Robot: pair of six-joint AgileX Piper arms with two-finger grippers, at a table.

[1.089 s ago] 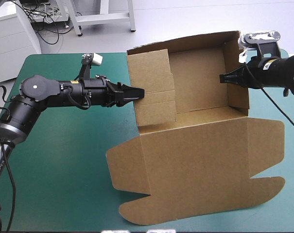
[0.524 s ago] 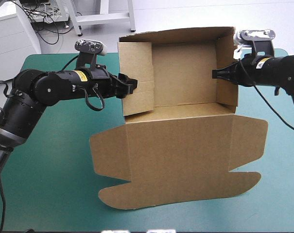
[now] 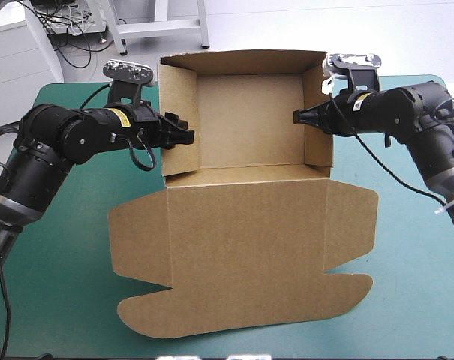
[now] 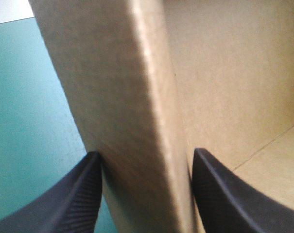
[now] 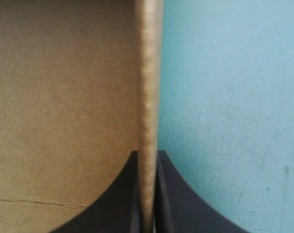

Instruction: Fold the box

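Box [image 3: 249, 124] is held up upper centre of the high view above the teal-green cover [image 3: 61, 247]. It's an open tray w/ back + both side walls up. Lid [image 3: 245, 255] lies flat, spreading toward the bottom of frame w/ flaps out.

Left gripper [image 3: 186, 136] comes in from mid-left and is closing on the L wall [image 3: 179, 97]. Its wrist view shows the black fingers [image 4: 78, 199] one each side of the thick, doubled-over board, not yet gripping it. Right gripper [image 3: 299, 117] comes from upper right and pinches the R wall [image 3: 319, 150], its fingers [image 5: 125, 199] nearly together w/ only the board edge between.

Step, as I read it: both side walls upright and squared, only the R one held so far, tray formed. Next prob needs the walls vertical while the tucks seat, then a release w/o dragging the tray. Lid not yet handled. Risk: walls spring back if let go unevenly.
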